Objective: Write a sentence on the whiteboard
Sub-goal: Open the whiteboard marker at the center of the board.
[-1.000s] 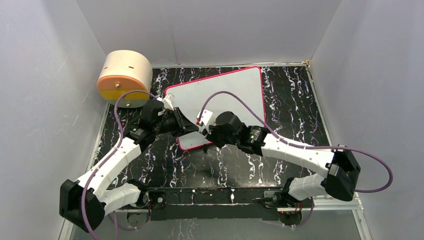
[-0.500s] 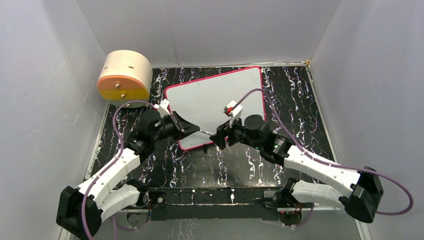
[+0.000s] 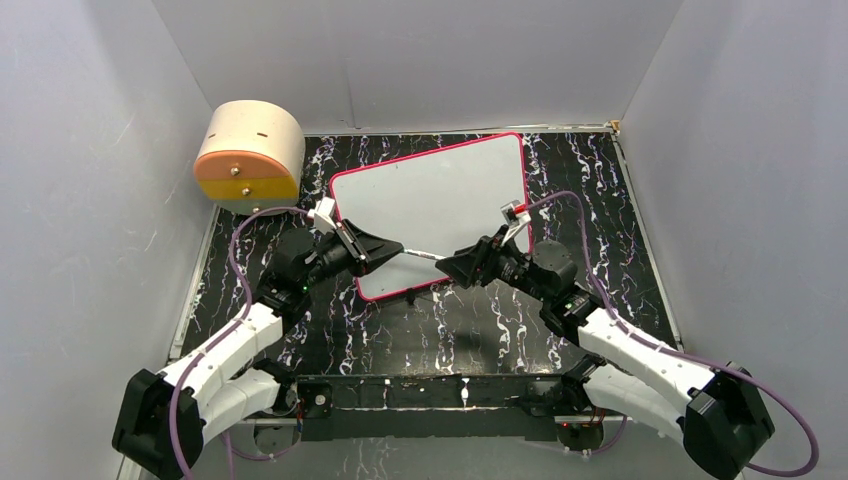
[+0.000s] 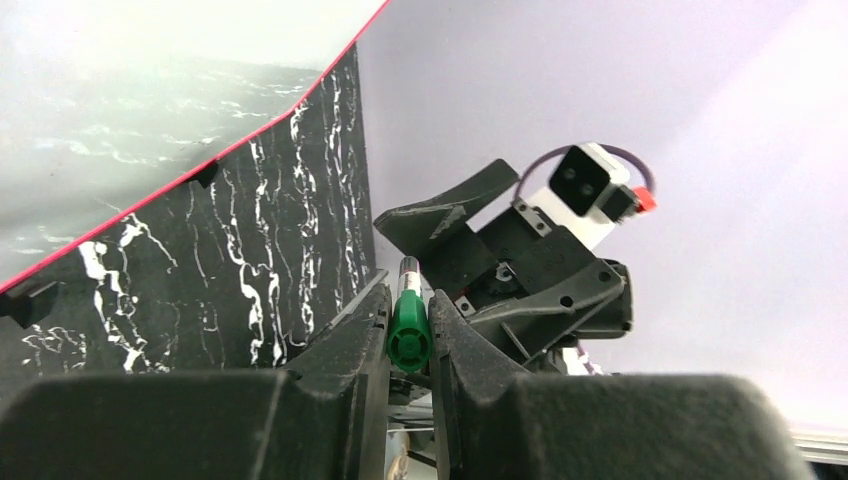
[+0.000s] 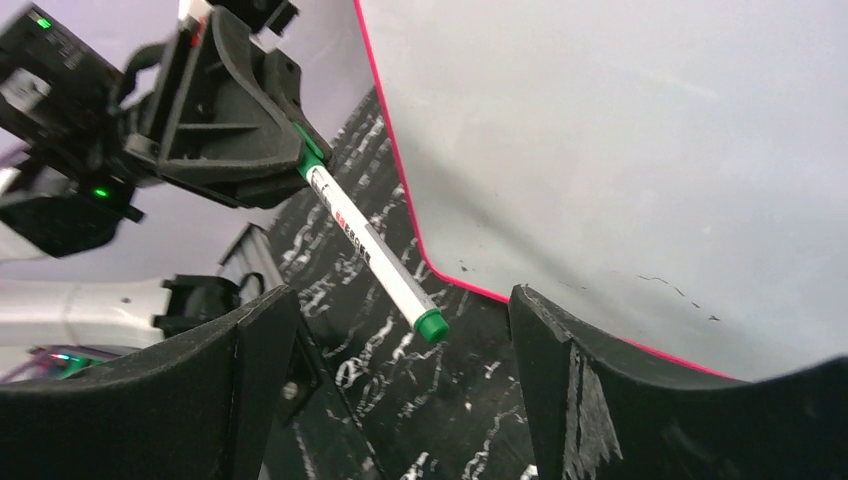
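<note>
The large white rectangular whiteboard with a thin pink-red rim (image 3: 440,195) lies flat on the black, white-veined counter (image 3: 600,210), from the middle toward 12 o'clock. Over its 7 o'clock corner the left gripper (image 3: 393,250) is clenched on a white pen with green ends (image 3: 420,254), pointing toward 3 o'clock. The right gripper (image 3: 450,266) is released, its 2 fingers (image 5: 250,380) flanking the pen's free end without touching. A beige-and-orange round container (image 3: 250,150) sits at 10 o'clock.

Round beige drawer box (image 3: 249,150), orange-and-yellow front with two small knobs, upper left of frame, on the far left corner of the black white-veined desk (image 3: 600,200). White pen (image 5: 370,250), green at both ends, centre frame, slanted. Plain grey walls (image 3: 100,150) all around.
</note>
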{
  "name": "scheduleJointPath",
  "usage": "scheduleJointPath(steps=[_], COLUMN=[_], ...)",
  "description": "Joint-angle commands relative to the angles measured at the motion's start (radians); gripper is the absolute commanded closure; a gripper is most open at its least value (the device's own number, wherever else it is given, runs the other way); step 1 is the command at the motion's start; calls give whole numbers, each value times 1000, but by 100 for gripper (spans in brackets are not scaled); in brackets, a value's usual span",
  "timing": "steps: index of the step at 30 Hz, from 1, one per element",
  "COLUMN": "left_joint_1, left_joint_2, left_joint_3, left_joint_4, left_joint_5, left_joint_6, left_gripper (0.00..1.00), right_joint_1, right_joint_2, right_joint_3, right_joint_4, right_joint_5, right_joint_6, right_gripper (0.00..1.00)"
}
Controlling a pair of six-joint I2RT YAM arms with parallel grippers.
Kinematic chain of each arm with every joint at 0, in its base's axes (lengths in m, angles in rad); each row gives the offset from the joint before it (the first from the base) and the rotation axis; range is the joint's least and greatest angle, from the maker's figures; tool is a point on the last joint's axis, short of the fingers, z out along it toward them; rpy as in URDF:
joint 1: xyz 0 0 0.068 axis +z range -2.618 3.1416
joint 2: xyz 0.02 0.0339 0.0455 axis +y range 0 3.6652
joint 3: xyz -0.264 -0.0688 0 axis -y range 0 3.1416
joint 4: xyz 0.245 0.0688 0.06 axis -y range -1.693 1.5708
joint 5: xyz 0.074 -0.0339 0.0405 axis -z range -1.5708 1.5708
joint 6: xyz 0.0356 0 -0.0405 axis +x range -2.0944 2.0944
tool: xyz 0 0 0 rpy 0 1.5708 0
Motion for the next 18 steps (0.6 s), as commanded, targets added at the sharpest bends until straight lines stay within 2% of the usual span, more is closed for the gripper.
scheduleJointPath(steps=[1, 8, 14, 18], left_joint_1=[-2, -6, -18, -27], left_joint_2=[9, 35, 62, 69], left_joint_3=[-8, 8, 10, 13], left_joint_4=[127, 167, 201, 209], left_joint_5=[41, 47, 46, 41], left_joint_6=[-54, -70, -85, -83], left_gripper=[100, 100, 100, 100], right_joint_1=[-47, -64, -67, -69], right_joint_2=[23, 119, 208, 234], right_joint_3=[-29, -24, -31, -21], right_joint_4=[258, 415, 565, 599], right_joint_5=[-126, -210, -245, -260], right_joint_6=[186, 297, 383, 409], right_gripper=[16, 20, 27, 30])
